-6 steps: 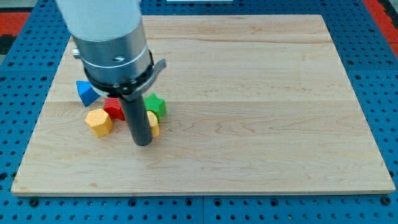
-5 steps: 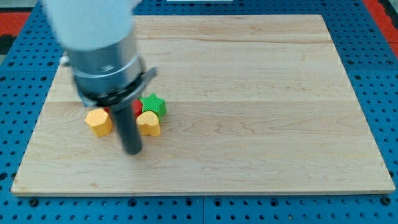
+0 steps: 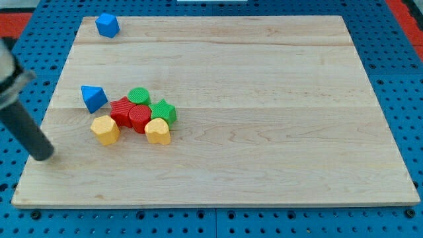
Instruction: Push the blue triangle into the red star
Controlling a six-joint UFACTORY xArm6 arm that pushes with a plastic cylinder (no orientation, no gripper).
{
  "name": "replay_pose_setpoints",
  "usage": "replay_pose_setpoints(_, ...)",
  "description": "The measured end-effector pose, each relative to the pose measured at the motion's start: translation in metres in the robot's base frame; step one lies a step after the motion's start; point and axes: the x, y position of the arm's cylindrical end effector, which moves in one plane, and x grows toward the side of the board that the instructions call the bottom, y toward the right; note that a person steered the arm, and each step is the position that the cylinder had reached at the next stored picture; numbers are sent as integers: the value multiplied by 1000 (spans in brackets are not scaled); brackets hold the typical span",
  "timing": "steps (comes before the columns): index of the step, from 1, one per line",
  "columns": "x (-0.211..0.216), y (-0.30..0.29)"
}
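Rod slanted; my tip (image 3: 43, 156) well left-below blue triangle (image 3: 92, 98), apart.

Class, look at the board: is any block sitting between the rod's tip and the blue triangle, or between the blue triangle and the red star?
Nothing visible blocks either path. My tip sits toward the view's bottom left of the blue triangle with bare board between. The red star lies just to the triangle's right, slightly lower, with only a small gap between them.

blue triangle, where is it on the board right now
The blue triangle lies on the board's left side, just up-left of the red star, with a narrow gap between them; my tip is farther toward the bottom-left.
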Motion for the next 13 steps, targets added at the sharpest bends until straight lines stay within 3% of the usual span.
replay_pose_setpoints(1, -75, -17)
replay_pose_setpoints(2, -160, 15)
replay_pose_setpoints(3, -179, 80)
replay_pose_setpoints(5, -94, 88)
replay_pose_setpoints(6, -86, 17)
replay_pose_setpoints(7, -87, 23)
replay_pose_setpoints(8, -87, -17)
replay_pose_setpoints(13, -2, 42)
